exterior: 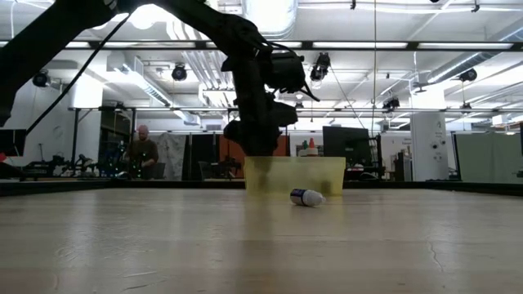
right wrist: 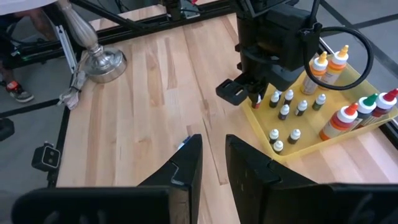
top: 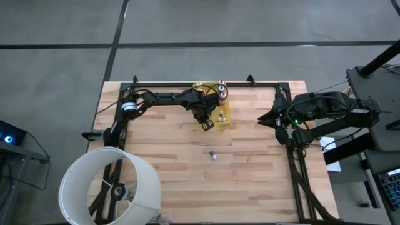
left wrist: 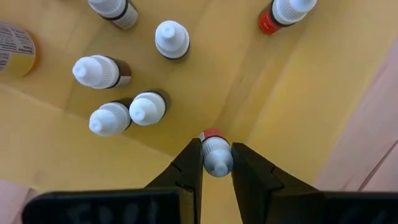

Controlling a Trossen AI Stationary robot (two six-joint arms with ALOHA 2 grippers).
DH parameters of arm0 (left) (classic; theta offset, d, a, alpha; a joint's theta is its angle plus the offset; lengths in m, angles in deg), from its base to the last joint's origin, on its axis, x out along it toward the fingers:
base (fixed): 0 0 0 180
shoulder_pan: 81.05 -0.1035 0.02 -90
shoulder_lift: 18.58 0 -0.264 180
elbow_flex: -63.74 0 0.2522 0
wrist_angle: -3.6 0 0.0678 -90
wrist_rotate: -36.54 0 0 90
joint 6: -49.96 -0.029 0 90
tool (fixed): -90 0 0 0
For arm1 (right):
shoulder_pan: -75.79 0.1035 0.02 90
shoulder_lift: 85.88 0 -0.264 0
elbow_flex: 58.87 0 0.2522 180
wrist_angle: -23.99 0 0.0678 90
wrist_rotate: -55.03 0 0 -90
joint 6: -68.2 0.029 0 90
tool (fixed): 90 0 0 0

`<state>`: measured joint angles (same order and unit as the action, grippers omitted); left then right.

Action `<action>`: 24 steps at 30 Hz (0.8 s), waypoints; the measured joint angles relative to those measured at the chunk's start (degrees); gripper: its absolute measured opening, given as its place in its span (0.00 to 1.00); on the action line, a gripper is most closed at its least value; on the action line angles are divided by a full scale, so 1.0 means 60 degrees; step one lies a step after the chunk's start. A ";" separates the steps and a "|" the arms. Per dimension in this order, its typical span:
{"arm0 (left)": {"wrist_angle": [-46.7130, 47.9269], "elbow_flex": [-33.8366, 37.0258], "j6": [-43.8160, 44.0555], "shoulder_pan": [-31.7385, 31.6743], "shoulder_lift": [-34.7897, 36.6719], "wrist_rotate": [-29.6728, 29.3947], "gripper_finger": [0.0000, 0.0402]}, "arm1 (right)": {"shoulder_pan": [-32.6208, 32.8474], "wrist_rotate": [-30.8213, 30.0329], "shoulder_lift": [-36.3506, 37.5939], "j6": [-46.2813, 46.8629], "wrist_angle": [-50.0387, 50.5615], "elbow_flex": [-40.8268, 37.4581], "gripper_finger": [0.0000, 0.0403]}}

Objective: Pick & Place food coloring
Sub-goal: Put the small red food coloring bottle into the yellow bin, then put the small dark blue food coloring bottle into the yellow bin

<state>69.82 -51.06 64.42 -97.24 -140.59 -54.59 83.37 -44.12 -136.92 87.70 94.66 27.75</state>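
left gripper (left wrist: 217, 163): pinching a tiny red-banded bottle (left wrist: 215, 155) by its sides, cap toward the cam, so long axis runs upright btw the fingers
bottle vs tray: hanging over the near-left corner of the yellow tray (top: 226, 119), just inside its wall afaict
next move: prob straight down + let go; other white-capped bottles (left wrist: 130, 112) stand close by, so watch those
stray bottle (top: 214, 155): lying on its side on the table, near of the tray, closer to left arm
left arm: reaches in from far left, wrist bent down
right gripper (right wrist: 212, 163): parked at right edge, fingers slightly apart, holding nothing

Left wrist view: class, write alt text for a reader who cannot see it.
The left claw grips a small white-capped bottle over a yellow tray. Five more white-capped bottles stand in the tray beyond, plus a small red-bodied bottle.
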 joint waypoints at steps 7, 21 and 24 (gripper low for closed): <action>-0.0035 0.0000 0.0121 0.0000 0.0000 0.0000 0.11 | 0.0000 0.0004 0.0000 0.0000 -0.0004 0.0000 0.16; -0.0028 0.0000 0.0191 -0.0001 0.0000 0.0014 0.22 | 0.0001 0.0004 0.0004 0.0000 -0.0007 -0.0001 0.16; -0.0027 0.0000 0.0212 -0.0001 0.0000 0.0025 0.23 | 0.0004 0.0004 0.0007 0.0000 -0.0007 0.0000 0.16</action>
<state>69.65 -51.06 65.69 -97.24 -140.59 -54.43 83.39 -44.09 -136.88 87.70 94.61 27.75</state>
